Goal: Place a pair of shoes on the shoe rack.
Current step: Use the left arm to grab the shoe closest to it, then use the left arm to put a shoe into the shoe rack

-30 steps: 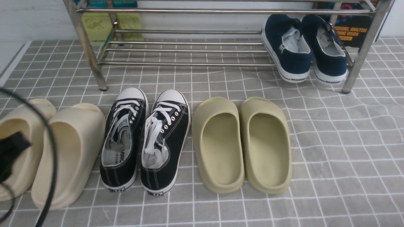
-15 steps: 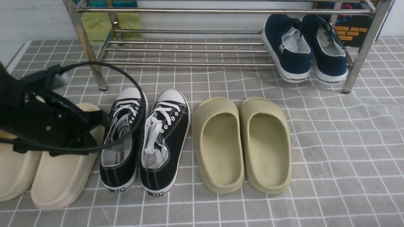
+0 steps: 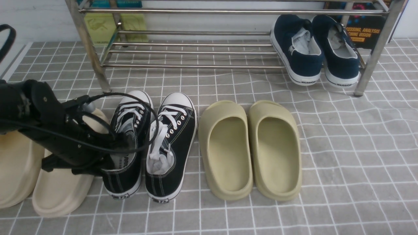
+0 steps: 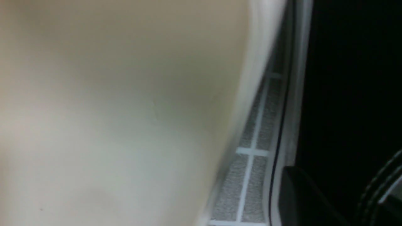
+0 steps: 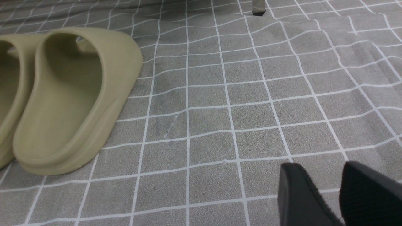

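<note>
Pair of shoes [image 3: 150,143]: side by side on the surface, left of centre, toes toward the shoe rack [image 3: 196,49].
Left jaws [image 3: 125,143]: at the opening of the left shoe [image 3: 125,143]; slightly apart.
Right jaws [image 5: 340,194]: slightly apart, clamped on nothing, low over bare surface.
Surface [image 3: 343,156]: grey gridded mat, wrinkled toward the right edge.
Room: rack along the far edge; white wall behind.

Poster [image 3: 365,32] reads "ANALYSIS", "VISION" (partly hidden)
</note>
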`<state>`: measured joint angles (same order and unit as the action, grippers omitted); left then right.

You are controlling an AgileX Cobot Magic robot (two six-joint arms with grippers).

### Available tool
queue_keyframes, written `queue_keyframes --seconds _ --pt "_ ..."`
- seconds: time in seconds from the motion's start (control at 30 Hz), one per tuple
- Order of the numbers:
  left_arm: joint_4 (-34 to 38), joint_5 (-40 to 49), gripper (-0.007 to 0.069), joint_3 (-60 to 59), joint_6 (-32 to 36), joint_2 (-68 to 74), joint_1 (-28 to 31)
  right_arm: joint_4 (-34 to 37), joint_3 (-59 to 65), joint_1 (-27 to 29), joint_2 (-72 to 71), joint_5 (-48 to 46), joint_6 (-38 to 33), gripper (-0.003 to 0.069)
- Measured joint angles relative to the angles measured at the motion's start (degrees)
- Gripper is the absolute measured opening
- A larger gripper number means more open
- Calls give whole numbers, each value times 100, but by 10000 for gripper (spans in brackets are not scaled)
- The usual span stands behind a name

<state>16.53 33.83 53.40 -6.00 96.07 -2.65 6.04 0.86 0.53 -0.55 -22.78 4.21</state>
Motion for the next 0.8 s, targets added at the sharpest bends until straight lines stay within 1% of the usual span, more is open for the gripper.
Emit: queue_keyframes --seconds 0.07,0.2,0.27,0.33,0.5,0.53,0.57,0.7,0.8 --pt "-73 -4 -14 5 0 8 5 0 0 0 0 0 0 237" --pt "-68 -6 -13 11 1 -39 11 0 0 0 0 0 0 237" --pt "7 -5 -13 -10 1 -224 5 0 0 0 0 0 0 237" --pt "37 184 -13 23 -81 -594 5 0 0 0 0 0 0 237" --pt "66 416 -13 507 -256 -1146 5 0 0 0 0 0 0 237" --pt "90 471 -13 809 -276 -1171 5 0 0 0 0 0 0 237" --pt "90 479 -13 850 -282 -1155 5 0 0 0 0 0 0 237" --pt "84 1049 -13 1853 -276 -633 5 0 0 0 0 0 0 237" --pt "-10 1676 -13 2473 -271 -66 5 0 0 0 0 0 0 237"
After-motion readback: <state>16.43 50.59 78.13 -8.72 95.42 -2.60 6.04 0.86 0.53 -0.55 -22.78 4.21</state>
